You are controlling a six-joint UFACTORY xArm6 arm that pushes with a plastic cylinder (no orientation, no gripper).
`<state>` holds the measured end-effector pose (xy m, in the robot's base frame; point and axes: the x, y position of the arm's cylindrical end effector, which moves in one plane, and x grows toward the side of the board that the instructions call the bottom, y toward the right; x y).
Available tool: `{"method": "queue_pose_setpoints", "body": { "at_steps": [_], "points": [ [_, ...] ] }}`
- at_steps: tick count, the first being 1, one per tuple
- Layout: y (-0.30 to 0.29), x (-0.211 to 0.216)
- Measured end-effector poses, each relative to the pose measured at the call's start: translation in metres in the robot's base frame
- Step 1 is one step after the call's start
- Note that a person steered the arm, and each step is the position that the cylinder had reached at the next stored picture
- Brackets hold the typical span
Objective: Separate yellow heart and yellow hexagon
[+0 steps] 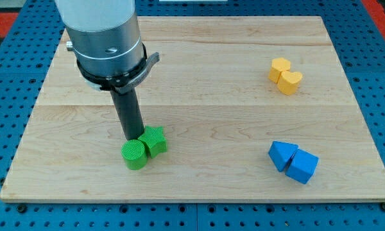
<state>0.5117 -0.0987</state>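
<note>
The yellow hexagon (pixel 279 68) and the yellow heart (pixel 289 82) lie touching each other at the view's upper right of the wooden board (pixel 199 96). My tip (pixel 133 138) is far from them, at the view's lower left. It stands right behind a green cylinder (pixel 134 154) and beside a green star-shaped block (pixel 154 141).
Two blue blocks lie touching at the view's lower right: a blue triangular one (pixel 282 154) and a blue cube-like one (pixel 302 166). The board rests on a blue perforated table (pixel 13 58).
</note>
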Motion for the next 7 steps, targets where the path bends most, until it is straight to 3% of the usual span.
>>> {"method": "queue_pose_setpoints", "body": {
  "at_steps": [2, 3, 5, 6, 7],
  "points": [
    [0.012, -0.001],
    [0.067, -0.058],
    [0.249, -0.035],
    [0.34, -0.067],
    [0.381, -0.117]
  ]
}}
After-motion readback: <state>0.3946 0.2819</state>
